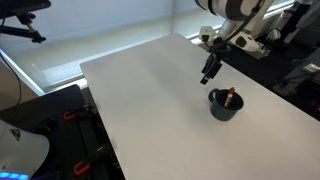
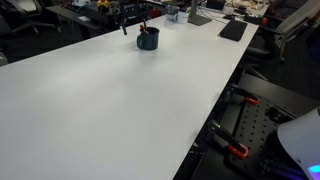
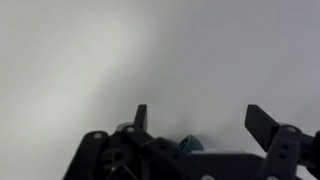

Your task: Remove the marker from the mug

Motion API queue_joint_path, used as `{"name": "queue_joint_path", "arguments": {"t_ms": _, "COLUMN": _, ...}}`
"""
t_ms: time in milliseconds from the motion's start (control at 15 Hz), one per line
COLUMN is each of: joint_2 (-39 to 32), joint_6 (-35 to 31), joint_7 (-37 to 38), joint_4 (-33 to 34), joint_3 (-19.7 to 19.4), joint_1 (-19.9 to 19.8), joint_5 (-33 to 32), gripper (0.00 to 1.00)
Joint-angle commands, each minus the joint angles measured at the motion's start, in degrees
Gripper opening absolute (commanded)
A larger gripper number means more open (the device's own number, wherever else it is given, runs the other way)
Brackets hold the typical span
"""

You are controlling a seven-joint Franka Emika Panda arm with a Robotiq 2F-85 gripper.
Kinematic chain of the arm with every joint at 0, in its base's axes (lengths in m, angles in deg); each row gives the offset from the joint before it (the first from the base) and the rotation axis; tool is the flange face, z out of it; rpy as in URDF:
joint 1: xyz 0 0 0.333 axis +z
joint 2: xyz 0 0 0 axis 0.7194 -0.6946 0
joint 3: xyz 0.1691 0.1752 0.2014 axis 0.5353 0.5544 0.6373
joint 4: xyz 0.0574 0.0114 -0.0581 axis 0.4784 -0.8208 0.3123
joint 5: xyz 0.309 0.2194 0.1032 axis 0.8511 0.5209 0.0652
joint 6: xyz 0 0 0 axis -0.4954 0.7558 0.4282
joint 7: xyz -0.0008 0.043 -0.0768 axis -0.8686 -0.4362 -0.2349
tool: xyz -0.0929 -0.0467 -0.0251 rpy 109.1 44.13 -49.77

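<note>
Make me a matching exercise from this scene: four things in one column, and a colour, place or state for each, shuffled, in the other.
Things:
1 marker
2 mug
3 pincer
4 table

Descriptions:
A white
B open, in the air near the mug
C sticking out of the mug
D dark blue, standing on the table

Pairs: 1-C, 2-D, 3-B, 4-A

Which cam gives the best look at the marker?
An exterior view: the marker sticks up reddish from the mug, fairly close. In an exterior view across the long table, the marker is a tiny distant speck. Wrist view shows no marker.
</note>
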Motion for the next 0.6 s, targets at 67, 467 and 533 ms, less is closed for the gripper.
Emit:
{"name": "queue_joint_path", "arguments": {"t_ms": 67, "joint_2": -3.18, "joint_6": -0.08, "joint_7": 2.42, "joint_4": 3.94, "joint_3": -0.47, "joint_1": -0.58, "joint_5": -0.14, "gripper": 1.0}}
{"name": "queue_joint_path", "arguments": {"t_ms": 467, "joint_2": -6.11, "joint_6": 0.19, "joint_7": 5.36, "joint_4": 9.47, "joint_3": -0.64, "joint_1": -2.05, "joint_5": 0.03, "gripper": 1.0}}
{"name": "queue_joint_path", "arguments": {"t_ms": 533, "joint_2": -6.22, "joint_6": 0.15, "joint_7": 5.77, "joint_4": 10.46, "joint_3": -0.56, "joint_1": -2.38, "joint_5": 0.14, "gripper": 1.0}}
